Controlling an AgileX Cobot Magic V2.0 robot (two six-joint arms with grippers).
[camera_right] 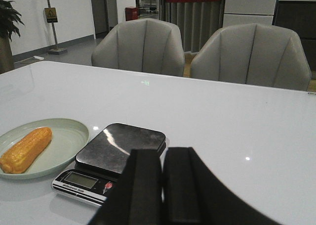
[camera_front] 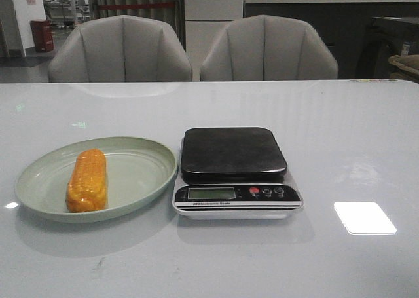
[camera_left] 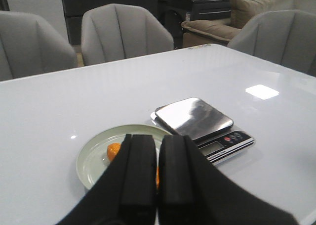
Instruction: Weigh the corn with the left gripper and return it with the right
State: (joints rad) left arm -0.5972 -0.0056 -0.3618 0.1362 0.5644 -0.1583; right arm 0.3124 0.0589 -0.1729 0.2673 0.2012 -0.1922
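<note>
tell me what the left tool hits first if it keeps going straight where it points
Probably a grey chair across the table: the nearly shut left tool aims well above the corn and plate, though depth is unclear.

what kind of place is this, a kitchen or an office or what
Probably an office lounge or showroom rather than a kitchen: a glossy white table with padded grey chairs behind it, a sign stand and plant by a hallway. The corn, plate and scale look staged.

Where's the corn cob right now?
The orange-yellow corn cob lies in the pale green plate on the table's left side, just left of the black-topped scale.
</note>
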